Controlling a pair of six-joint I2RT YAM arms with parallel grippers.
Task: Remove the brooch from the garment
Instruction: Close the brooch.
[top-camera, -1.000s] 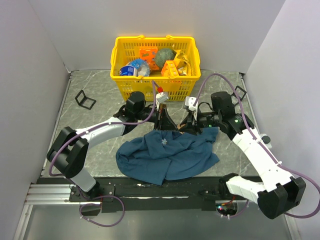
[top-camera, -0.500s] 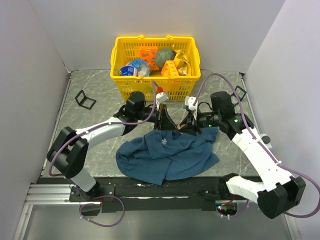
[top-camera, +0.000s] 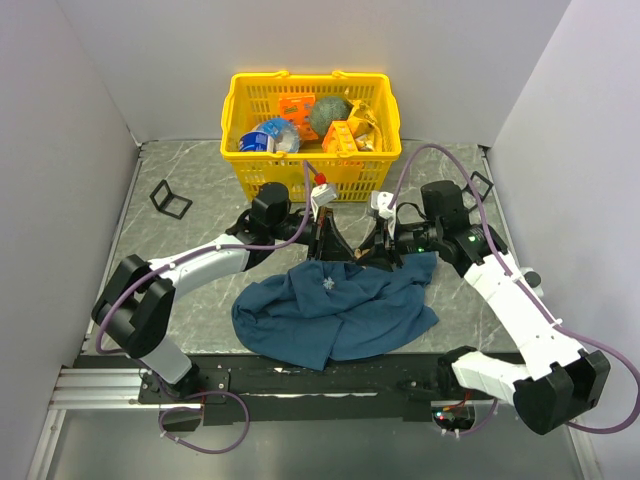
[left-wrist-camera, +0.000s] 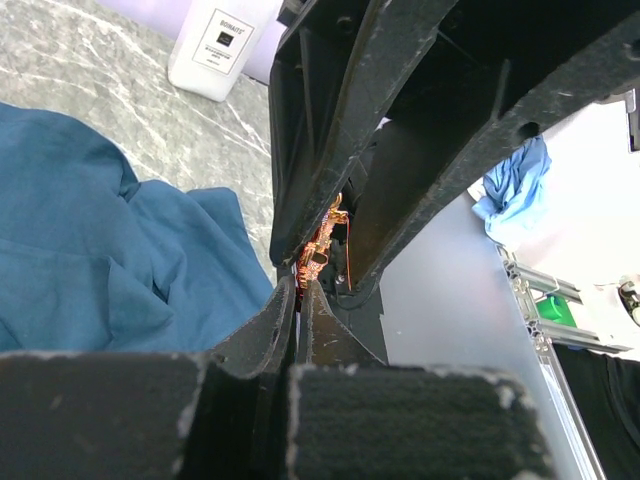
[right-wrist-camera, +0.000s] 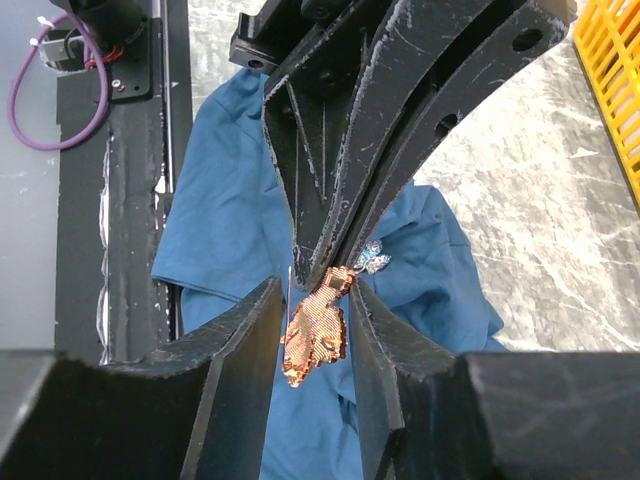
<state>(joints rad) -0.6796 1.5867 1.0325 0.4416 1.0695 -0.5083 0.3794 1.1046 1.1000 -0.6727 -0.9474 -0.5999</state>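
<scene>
The garment (top-camera: 335, 315) lies crumpled on the table, below both grippers. The grippers meet tip to tip above its far edge. The left gripper (left-wrist-camera: 298, 290) is clenched, and in the right wrist view its tips pinch the upper end of the brooch (right-wrist-camera: 315, 338). The right gripper (right-wrist-camera: 316, 292) is released: its fingers stand apart, one just beside the brooch on each side.

So the brooch lies directly between the right fingers. Its long axis runs along them, from the left tips toward the right palm, and it seems to hang free of the cloth. I judge the left arm could draw it out lengthwise.

Compared with the earlier top view, almost nothing is changed; only the right wrist seems shifted very little.
</scene>
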